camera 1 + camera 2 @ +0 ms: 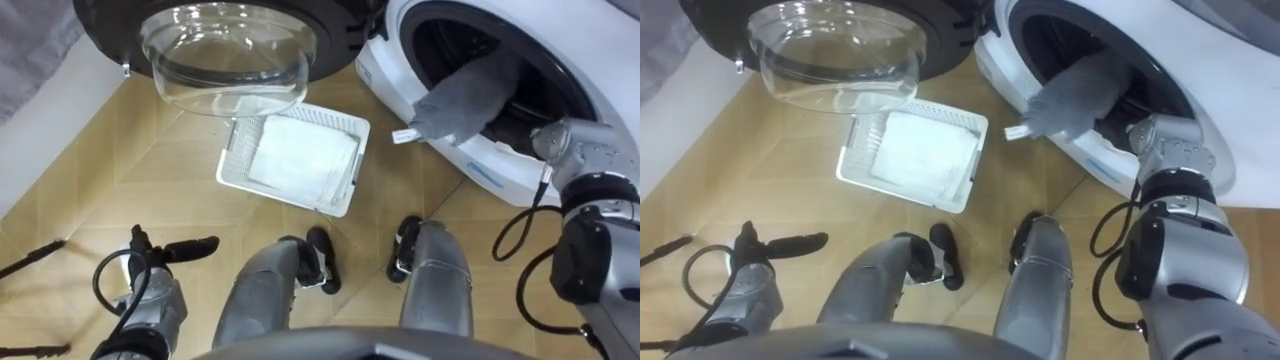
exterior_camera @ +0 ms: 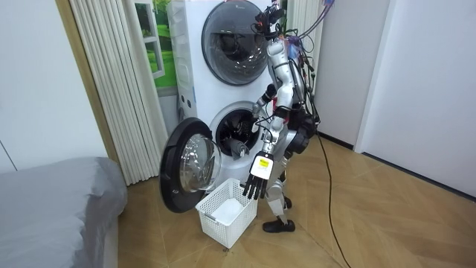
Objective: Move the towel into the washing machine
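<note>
A grey towel (image 1: pixel 465 100) lies half inside the lower washing machine's drum (image 1: pixel 520 60), and its near end with a small white tag hangs over the white rim. My right arm (image 1: pixel 585 160) reaches to the drum's mouth just right of the towel, and its hand is visible there. My left hand (image 1: pixel 190 248) hangs low at my left side, open and holding nothing. The room view shows this left hand (image 2: pixel 255 182) with straight fingers above the basket. I stand close in front of the machine (image 2: pixel 223 126).
The round door (image 1: pixel 225 60) with its glass bowl stands swung open to the left. A white slatted basket (image 1: pixel 240 150) holding a white cloth (image 1: pixel 300 160) sits on the wood floor before my feet. A second machine (image 2: pixel 234 41) is stacked above; a grey bed (image 2: pixel 52 201) is further left.
</note>
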{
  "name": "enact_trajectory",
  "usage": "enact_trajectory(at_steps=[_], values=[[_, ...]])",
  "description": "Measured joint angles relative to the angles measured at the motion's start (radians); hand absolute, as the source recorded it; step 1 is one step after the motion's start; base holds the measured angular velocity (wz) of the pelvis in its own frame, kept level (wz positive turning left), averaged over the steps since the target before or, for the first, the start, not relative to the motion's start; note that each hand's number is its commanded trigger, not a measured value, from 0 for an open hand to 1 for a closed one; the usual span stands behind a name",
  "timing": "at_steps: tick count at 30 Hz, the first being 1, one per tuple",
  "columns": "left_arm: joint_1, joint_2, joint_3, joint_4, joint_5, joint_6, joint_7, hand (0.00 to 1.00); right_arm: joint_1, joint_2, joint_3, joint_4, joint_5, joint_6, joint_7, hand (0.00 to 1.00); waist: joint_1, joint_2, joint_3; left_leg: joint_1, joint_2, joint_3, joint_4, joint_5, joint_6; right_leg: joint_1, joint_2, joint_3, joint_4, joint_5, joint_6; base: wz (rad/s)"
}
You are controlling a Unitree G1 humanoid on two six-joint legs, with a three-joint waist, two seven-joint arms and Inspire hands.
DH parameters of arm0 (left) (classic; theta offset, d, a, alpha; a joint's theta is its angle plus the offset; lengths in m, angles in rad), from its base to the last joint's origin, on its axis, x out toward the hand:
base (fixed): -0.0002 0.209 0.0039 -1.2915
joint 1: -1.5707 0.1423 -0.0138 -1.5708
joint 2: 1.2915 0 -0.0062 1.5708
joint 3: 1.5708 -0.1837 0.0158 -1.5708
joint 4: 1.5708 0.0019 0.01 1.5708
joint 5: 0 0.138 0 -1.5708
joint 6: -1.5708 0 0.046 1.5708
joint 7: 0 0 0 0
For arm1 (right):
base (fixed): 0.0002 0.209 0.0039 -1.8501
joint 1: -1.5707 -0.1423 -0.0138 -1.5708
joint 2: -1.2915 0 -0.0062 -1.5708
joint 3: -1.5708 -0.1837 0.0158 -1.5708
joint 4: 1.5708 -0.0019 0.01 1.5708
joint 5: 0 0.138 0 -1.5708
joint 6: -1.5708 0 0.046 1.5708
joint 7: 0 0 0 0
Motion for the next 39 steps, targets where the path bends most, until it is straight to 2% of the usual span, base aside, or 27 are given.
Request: enact_trajectory(at_steps=[7,12,15,18,23,26,28,29,31,32,34,35,39], values=[[0.0,-0.001,0.0,0.003,0.002,-0.01,-0.008,0.0,-0.002,0.0,-0.051,-0.006,0.005,-0.037,-0.006,0.0,0.008,0.001,-0.001,0.002,-0.012,-0.004,-0.013,0.003,0.005,0.004,-0.013,-0.007,-0.002,-0.002,0.005,0.05],[-0.004,-0.001,-0.003,0.028,0.001,-0.008,-0.023,0.0,0.01,0.002,-0.057,0.001,0.004,-0.044,0.023,0.0,0.015,0.004,-0.0007,0.021,-0.008,-0.001,-0.028,0.003,0.005,0.023,-0.002,-0.007,-0.021,-0.001,0.009,-0.03],[-0.017,0.0,-0.006,0.065,0.001,-0.008,-0.04,0.0,0.047,0.003,-0.054,0.021,0.002,-0.044,0.097,0.0,0.033,0.004,-0.0005,0.049,-0.005,0.0,-0.052,0.005,0.002,0.052,0.007,-0.012,-0.047,0.003,0.012,-0.05],[-0.009,0.004,-0.006,0.095,0.001,-0.006,-0.059,0.0,0.093,0.006,-0.03,0.065,-0.06,-0.038,0.2,0.0,0.037,0.004,-0.0005,0.088,-0.003,-0.006,-0.087,0.009,-0.004,0.098,0.02,-0.025,-0.088,0.007,0.018,0.0],[-0.002,0.036,-0.006,0.174,0.032,-0.007,-0.104,0.0,0.233,0.009,0.086,0.162,-0.192,-0.028,0.39,0.0,0.037,-0.007,-0.0037,0.18,0.007,-0.02,-0.154,0.018,-0.02,0.208,0.06,-0.037,-0.178,0.016,0.027,-0.01],[0.01,0.058,-0.007,0.21,0.035,-0.012,-0.111,0.0,0.324,0.01,0.149,0.174,-0.34,-0.021,0.479,0.0,0.035,-0.012,-0.0088,0.229,0.014,-0.031,-0.183,0.022,-0.027,0.269,0.084,-0.039,-0.232,0.024,0.033,-0.1],[0.025,0.07,-0.017,0.219,0.062,-0.014,-0.113,0.0,0.387,0.015,0.229,0.218,-0.547,-0.027,0.507,0.0,0.035,-0.026,-0.0201,0.275,0.018,-0.04,-0.219,0.029,-0.038,0.323,0.1,-0.048,-0.278,0.029,0.035,-0.02],[0.027,0.073,-0.023,0.221,0.063,-0.015,-0.117,0.0,0.406,0.016,0.245,0.228,-0.601,-0.03,0.511,0.0,0.035,-0.028,-0.0215,0.288,0.021,-0.04,-0.228,0.029,-0.039,0.338,0.106,-0.053,-0.293,0.032,0.034,0.0],[0.038,0.076,-0.025,0.246,0.063,-0.021,-0.139,0.0,0.469,0.023,0.288,0.249,-0.812,-0.034,0.528,0.0,0.04,-0.038,-0.0273,0.333,0.034,-0.04,-0.264,0.035,-0.049,0.392,0.132,-0.058,-0.352,0.05,0.032,-0.13],[0.047,0.077,-0.028,0.248,0.064,-0.021,-0.141,0.0,0.488,0.024,0.304,0.25,-0.855,-0.034,0.531,0.0,0.037,-0.04,-0.029,0.34,0.036,-0.041,-0.268,0.035,-0.049,0.401,0.137,-0.057,-0.362,0.053,0.032,-0.2],[0.067,0.082,-0.044,0.256,0.099,-0.018,-0.16,0.0,0.532,0.025,0.361,0.252,-1.03,-0.033,0.541,0.0,0.034,-0.043,-0.0314,0.356,0.052,-0.041,-0.268,0.036,-0.052,0.436,0.164,-0.057,-0.41,0.071,0.024,-0.19],[0.068,0.082,-0.044,0.258,0.113,-0.015,-0.162,0.0,0.541,0.025,0.37,0.254,-1.067,-0.032,0.543,0.0,0.034,-0.043,-0.0314,0.36,0.057,-0.041,-0.272,0.037,-0.053,0.445,0.168,-0.059,-0.422,0.073,0.022,-0.1],[0.074,0.086,-0.047,0.268,0.162,0.003,-0.189,0.0,0.568,0.037,0.429,0.273,-1.246,-0.03,0.572,0.0,0.035,-0.041,-0.0295,0.422,0.067,-0.04,-0.32,0.045,-0.084,0.501,0.198,-0.06,-0.467,0.086,0.01,-0.04]])
